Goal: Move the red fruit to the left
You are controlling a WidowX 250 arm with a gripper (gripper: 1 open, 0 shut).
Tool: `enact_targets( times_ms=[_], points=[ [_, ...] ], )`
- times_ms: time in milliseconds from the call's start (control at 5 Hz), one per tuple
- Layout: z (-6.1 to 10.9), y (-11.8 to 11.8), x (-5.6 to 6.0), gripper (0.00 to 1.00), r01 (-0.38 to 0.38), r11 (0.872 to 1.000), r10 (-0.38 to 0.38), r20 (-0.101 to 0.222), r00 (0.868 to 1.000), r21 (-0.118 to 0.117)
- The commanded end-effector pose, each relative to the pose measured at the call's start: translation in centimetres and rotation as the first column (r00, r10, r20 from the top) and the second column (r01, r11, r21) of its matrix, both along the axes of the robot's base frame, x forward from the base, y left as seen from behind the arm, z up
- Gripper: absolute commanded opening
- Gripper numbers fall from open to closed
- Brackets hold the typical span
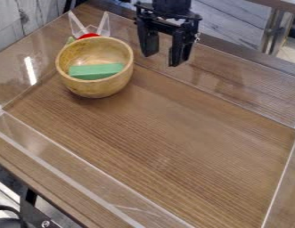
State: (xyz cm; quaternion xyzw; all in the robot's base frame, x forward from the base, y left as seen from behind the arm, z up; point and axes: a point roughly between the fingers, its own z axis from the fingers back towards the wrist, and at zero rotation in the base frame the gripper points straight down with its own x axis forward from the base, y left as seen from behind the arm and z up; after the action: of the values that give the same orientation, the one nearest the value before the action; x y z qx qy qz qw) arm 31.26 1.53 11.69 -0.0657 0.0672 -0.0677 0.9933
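Scene: a single robot arm works over a brown wood-grain tabletop [174,134] fenced by a low clear plastic wall [284,178].
Claw: the black two-fingered gripper [165,55] hangs at the far side of the table, pointing almost straight down, its jaws spread wide with nothing between them.
Red fruit: the small round glossy red toy fruit with a green leafy top [86,36] sits at the far left corner, tucked behind the round light wooden bowl [94,69] and just beside its back rim; only the fruit's upper part shows above that rim.
Bowl contents: a flat green block [96,69] lies inside the bowl and is not the target.
Key relation: the fruit lies to the camera's left of the claw and at about the same depth, apart from it, with the bowl's far rim close to the line between them.
Long axis: the fruit looks near round, so no grasp direction stands out; its stem end appears to face up.
Next move, as judged: the claw likely has to travel left and settle over the fruit without clipping the bowl or the corner of the plastic wall.
Progress: the fruit is not yet gripped.
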Motion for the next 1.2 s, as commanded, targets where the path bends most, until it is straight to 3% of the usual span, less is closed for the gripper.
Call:
enact_targets(
  times_ms=[0, 600, 1000],
  points=[
    [2.1, 0.2, 0.5, 1.0, -0.019, 1.0, 0.019, 0.105, 0.994, -0.004],
    [4.0, 1.4, -0.2, 1.0, 0.119, 0.993, -0.115, 0.197, 0.974, -0.007],
    [1.5, 0.7, 0.9, 1.0, 0.078, 0.997, -0.077, 0.221, 0.972, 0.004]
  ],
)
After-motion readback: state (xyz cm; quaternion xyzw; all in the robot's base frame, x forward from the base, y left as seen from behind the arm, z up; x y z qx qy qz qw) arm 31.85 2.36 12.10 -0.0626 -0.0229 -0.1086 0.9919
